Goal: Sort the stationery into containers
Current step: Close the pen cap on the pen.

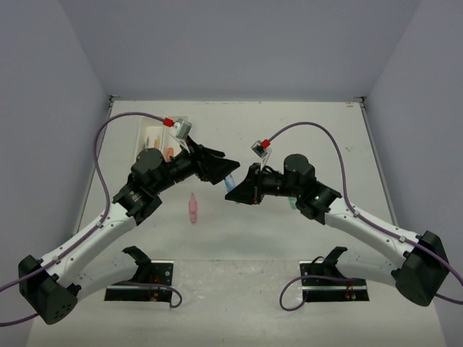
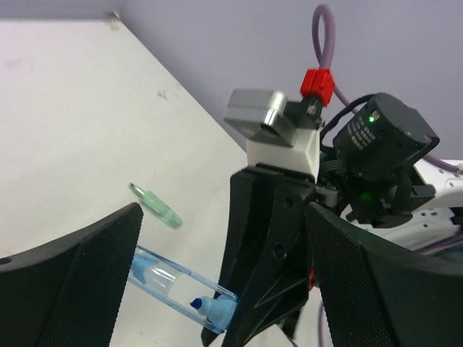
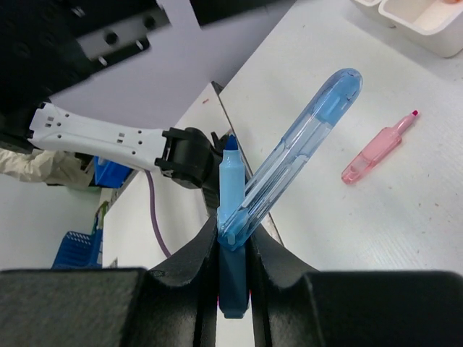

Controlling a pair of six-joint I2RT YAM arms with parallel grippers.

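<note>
Right claw [image 3: 233, 249] is clamped narrow on a blue highlighter [image 3: 230, 181], held above mid-counter. Its clear blue cap [image 3: 311, 144] is angled off beside the bare tip and reaches between the fingers of the left claw [image 1: 228, 163], which is spread wide and grips nothing. A pink highlighter [image 1: 193, 208] is seen flat on the counter [image 1: 289, 130], just left of the claws. A green piece [image 2: 155, 206] lies near the right arm. White trays [image 1: 148, 141] are set along the counter's far-left edge, well apart from both claws.
</note>
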